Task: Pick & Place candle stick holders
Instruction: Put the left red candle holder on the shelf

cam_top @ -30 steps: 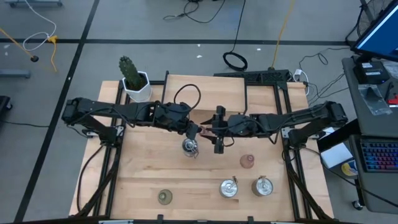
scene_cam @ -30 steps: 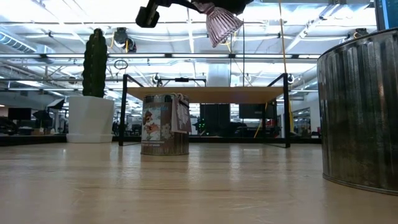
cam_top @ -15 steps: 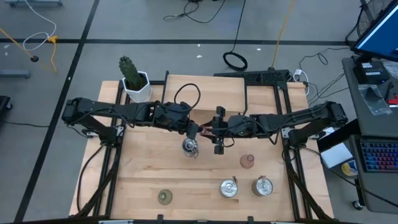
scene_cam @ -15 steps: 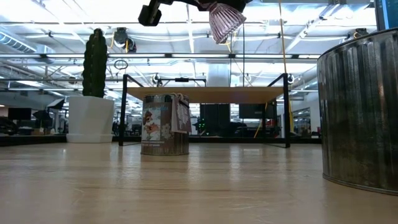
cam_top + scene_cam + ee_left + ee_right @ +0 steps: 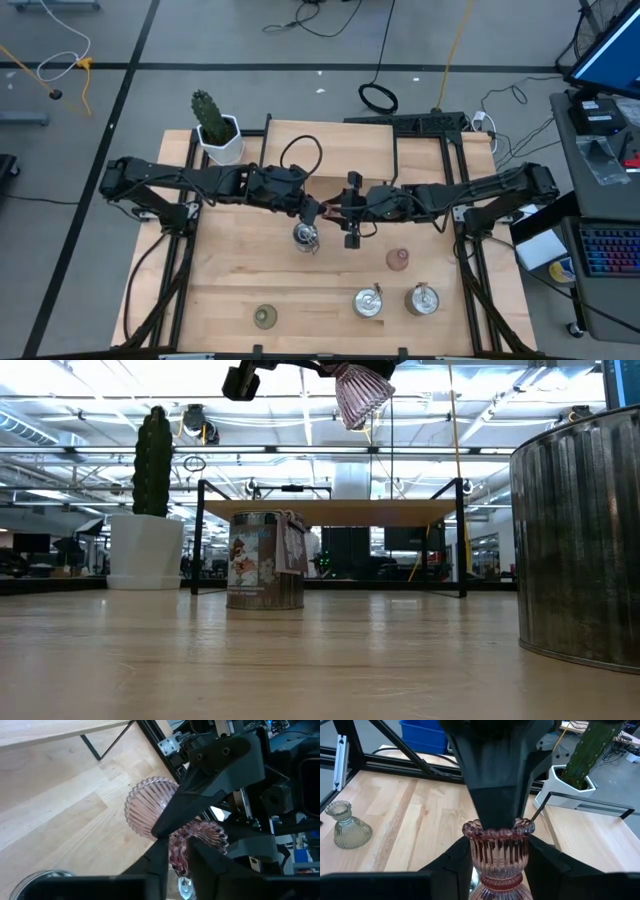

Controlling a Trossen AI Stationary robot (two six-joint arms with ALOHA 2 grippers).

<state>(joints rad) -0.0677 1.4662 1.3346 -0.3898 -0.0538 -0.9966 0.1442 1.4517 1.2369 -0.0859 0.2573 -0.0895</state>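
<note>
A pink ribbed glass candle stick holder (image 5: 326,211) hangs high over the table's middle, between my two grippers. My left gripper (image 5: 316,209) comes from the table's left and is opening at its cup end. My right gripper (image 5: 345,212) comes from the right and is shut on it lower down. In the low view its flared base (image 5: 362,392) points down. On the table stand a silver holder (image 5: 305,236) right below, another pink one (image 5: 398,260), two silver ones (image 5: 369,302) (image 5: 423,298) and an olive-green one (image 5: 264,317). My left gripper is starting to let go of the holder's scalloped cup rim (image 5: 181,854) between its two fingers, coming from the table's left and slanting down. The holder is clear of the table, its flared base (image 5: 149,806) away from this gripper. My right gripper has its two fingers (image 5: 459,862) on opposite sides of the cup, just under the scalloped rim (image 5: 498,847). It comes nearly level from the table's right. The holder is lifted clear, its rim turned toward the left gripper's fingers (image 5: 495,795).
A white pot with a green cactus (image 5: 216,128) stands at the far left corner. The low view has one silver holder (image 5: 580,540) close at the right and another (image 5: 265,573) farther back. The near left of the wooden table (image 5: 220,280) holds the olive-green holder.
Both arms have stayed where they were. In the low view the pink holder's flared base has shifted slightly up and to the right between the grippers.
</note>
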